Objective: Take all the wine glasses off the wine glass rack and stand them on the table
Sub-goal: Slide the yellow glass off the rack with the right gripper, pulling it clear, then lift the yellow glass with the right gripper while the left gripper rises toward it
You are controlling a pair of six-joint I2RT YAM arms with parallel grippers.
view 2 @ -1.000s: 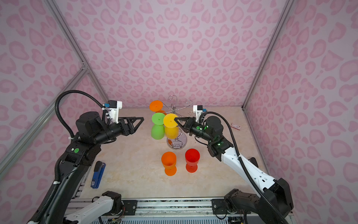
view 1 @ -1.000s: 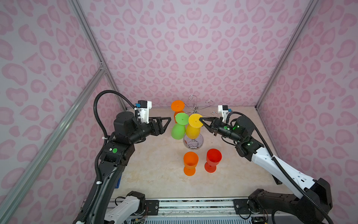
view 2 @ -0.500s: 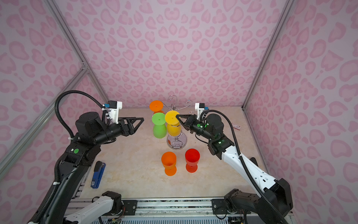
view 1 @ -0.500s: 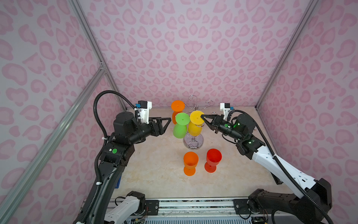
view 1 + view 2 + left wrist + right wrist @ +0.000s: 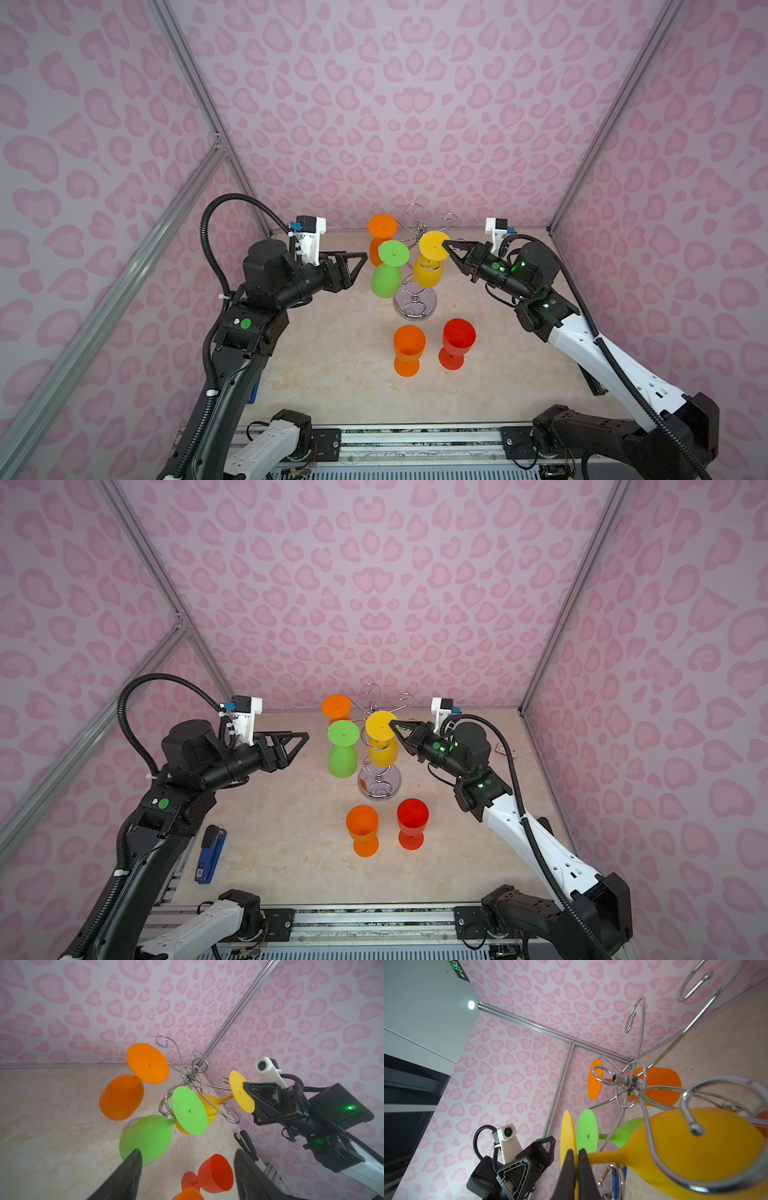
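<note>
While the yellow wine glass (image 5: 429,268) hangs inverted, free of the hook arms of the wine glass rack (image 5: 414,308), the right gripper (image 5: 445,246) is clamped on its foot disc. The left gripper (image 5: 362,262) has its jaws apart and empty, beside the green glass (image 5: 385,280).

Two glasses (image 5: 385,279) hang on the rack (image 5: 415,309); two cups (image 5: 409,347) stand before it.
</note>
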